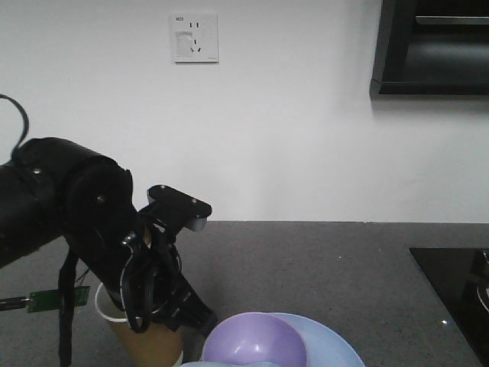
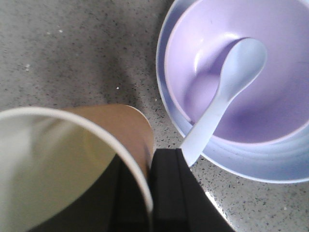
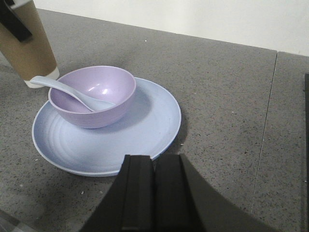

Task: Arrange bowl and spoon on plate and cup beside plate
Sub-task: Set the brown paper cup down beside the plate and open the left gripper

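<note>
The pale blue plate (image 3: 145,130) lies on the grey counter with the lavender bowl (image 3: 108,108) on it. The pale spoon (image 3: 63,87) rests in the bowl, scoop down and handle sticking out over the rim toward the cup. The brown paper cup (image 3: 29,53) is tilted close beside the plate. My left gripper (image 2: 147,169) is shut on the cup's (image 2: 58,159) rim, one finger inside and one outside the wall. My right gripper (image 3: 154,162) is shut on nothing, hovering at the plate's near edge.
A black cooktop (image 1: 458,290) is set into the counter at the far right. A seam (image 3: 268,111) runs across the counter right of the plate. The white wall behind carries a socket (image 1: 194,38), and a dark cabinet (image 1: 432,46) hangs at the upper right.
</note>
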Controlling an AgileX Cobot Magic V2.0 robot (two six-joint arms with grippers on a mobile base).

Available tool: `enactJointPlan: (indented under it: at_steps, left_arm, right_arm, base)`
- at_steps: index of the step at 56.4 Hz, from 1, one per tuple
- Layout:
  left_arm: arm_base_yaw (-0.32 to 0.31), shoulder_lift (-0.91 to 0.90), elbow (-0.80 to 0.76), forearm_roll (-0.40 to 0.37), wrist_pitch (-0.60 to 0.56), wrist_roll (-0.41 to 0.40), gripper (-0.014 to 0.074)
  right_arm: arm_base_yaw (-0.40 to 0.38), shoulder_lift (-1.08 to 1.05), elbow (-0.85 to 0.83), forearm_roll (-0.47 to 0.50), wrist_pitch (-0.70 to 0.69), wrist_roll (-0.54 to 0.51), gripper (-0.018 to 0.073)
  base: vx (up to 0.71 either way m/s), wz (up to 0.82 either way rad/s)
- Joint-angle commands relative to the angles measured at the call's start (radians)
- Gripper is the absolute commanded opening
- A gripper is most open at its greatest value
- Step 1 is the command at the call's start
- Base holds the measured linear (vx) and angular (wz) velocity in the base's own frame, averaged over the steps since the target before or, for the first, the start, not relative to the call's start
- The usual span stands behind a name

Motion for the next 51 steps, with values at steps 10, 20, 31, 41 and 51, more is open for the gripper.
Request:
enactJointPlan:
  at_steps: [10, 20, 31, 41, 51]
  left_arm:
    - [-0.008, -0.017, -0.029, 0.002, -0.064, -0.014, 0.0000]
    - [-0.008, -0.009, -0.029, 0.002, -0.069, -0.014, 0.0001]
    - [-0.008, 0.010, -0.029, 0.012, -0.070, -0.014, 0.0039]
    - [-0.008, 0.024, -0.029, 0.010, -0.060, -0.014, 0.0165]
    - [-0.008, 0.026, -0.029, 0.011, -0.058, -0.014, 0.0337]
  right_arm:
    - [-0.003, 0.020, -0.028, -0.009, -0.077, -0.006, -0.0008]
    - [-0.003, 0.020, -0.028, -0.009, -0.077, -0.006, -0.0008]
    - [-0.003, 0.020, -0.028, -0.009, -0.077, -0.006, -0.0008]
    - [-0.003, 0.020, -0.028, -0.009, -0.077, -0.006, -0.0008]
    - [-0.003, 0.020, -0.028, -0.009, -0.077, -0.006, -0.0008]
  base:
    - [0.00, 0.00]
    - [0.00, 0.00]
    - [0.00, 0.00]
    - [0.00, 0.00]
    - [0.00, 0.00]
